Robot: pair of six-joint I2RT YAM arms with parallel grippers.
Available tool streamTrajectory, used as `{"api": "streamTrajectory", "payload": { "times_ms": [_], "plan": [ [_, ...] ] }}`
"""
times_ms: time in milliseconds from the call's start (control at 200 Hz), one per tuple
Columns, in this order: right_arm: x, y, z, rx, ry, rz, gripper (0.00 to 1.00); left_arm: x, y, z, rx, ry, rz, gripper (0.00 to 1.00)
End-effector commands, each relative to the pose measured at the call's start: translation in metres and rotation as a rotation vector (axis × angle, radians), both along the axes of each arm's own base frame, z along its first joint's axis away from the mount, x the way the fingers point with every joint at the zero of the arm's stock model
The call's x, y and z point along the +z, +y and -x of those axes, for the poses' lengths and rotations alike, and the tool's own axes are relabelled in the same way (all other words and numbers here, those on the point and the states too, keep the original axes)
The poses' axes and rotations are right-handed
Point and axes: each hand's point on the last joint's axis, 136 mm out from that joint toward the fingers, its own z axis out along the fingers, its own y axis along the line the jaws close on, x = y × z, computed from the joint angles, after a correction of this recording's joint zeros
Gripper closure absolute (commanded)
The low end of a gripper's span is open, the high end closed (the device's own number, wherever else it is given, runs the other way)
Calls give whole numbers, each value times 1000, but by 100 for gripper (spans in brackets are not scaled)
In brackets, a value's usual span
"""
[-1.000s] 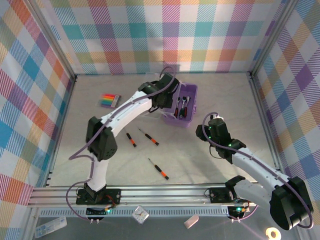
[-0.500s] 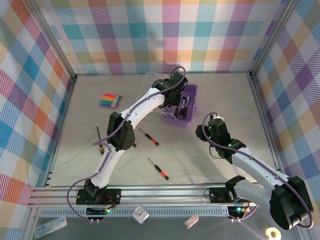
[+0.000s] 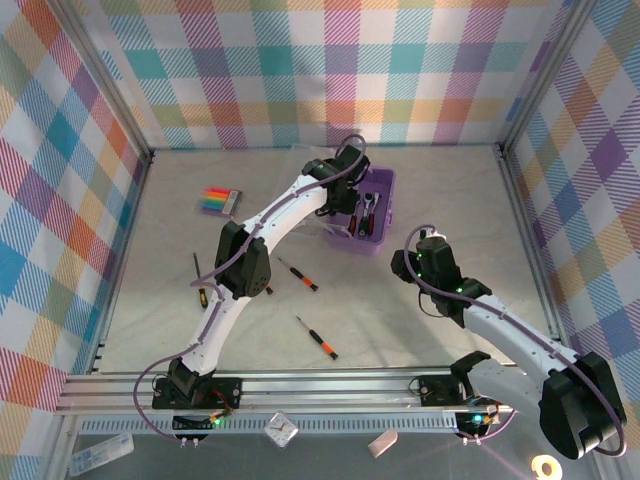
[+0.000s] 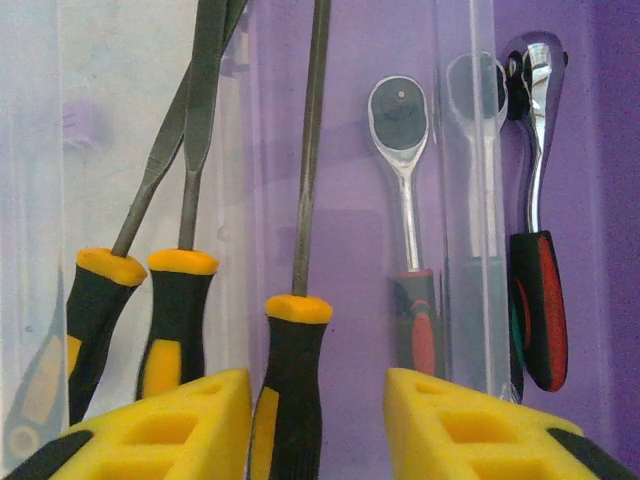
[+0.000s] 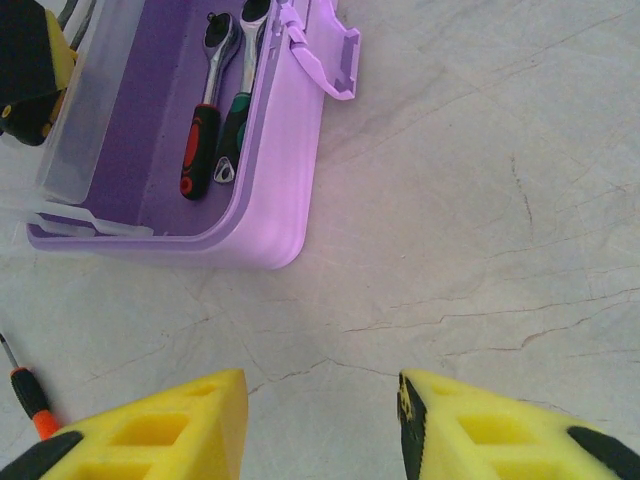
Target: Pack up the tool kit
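The purple box (image 3: 385, 190) stands open at the back middle of the table. My left gripper (image 3: 350, 212) hangs over its left side. In the left wrist view this gripper (image 4: 317, 378) is open. A black and yellow screwdriver (image 4: 290, 400) lies in the box (image 4: 350, 200) between the fingers, close to the left one. Two more yellow-handled screwdrivers (image 4: 175, 320) lie to its left, and three chrome ratchets (image 4: 405, 200) to its right. My right gripper (image 5: 322, 385) is open over bare table in front of the box (image 5: 290, 150).
Two orange-handled screwdrivers (image 3: 297, 273) (image 3: 317, 337) lie on the table in front of the box. Another tool (image 3: 200, 285) lies left of the left arm's elbow. A rainbow-striped pack (image 3: 218, 200) sits at the back left. Checked walls ring the table.
The left arm has stretched out and carried its gripper over the box, and its elbow has swung right, uncovering a tool on the left. Its jaws have parted. The right arm has stayed still.
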Motion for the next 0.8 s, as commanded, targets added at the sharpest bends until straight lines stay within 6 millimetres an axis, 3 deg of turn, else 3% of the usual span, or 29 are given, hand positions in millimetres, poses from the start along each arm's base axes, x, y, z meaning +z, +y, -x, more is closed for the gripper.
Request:
{"api": "streamTrajectory", "payload": {
  "times_ms": [0, 135, 285, 350, 450, 535, 585, 730, 800],
  "plan": [
    [0, 3, -2, 7, -4, -17, 55, 27, 0, 2, -10, -15, 45, 55],
    [1, 5, -1, 16, -4, -25, 55, 61, 1, 7, -23, -57, 84, 54],
    [4, 6, -1, 21, -10, -27, 55, 119, 7, 24, -37, -130, 178, 53],
    [4, 6, 0, 21, -13, -28, 55, 146, 22, 36, -25, -185, 201, 52],
    [3, 7, 0, 25, -8, -30, 55, 169, 65, 59, 71, -273, 195, 44],
    [3, 9, 0, 36, -1, -38, 55, 153, 118, 85, 208, -279, 208, 40],
    [3, 11, 0, 43, 1, -44, 54, 135, 159, 100, 318, -260, 219, 39],
    [3, 15, 0, 53, 7, -58, 53, 55, 294, 164, 747, -145, 150, 35],
    [1, 16, 0, 56, 14, -61, 53, 14, 334, 195, 906, -74, 146, 33]
  ]
}}
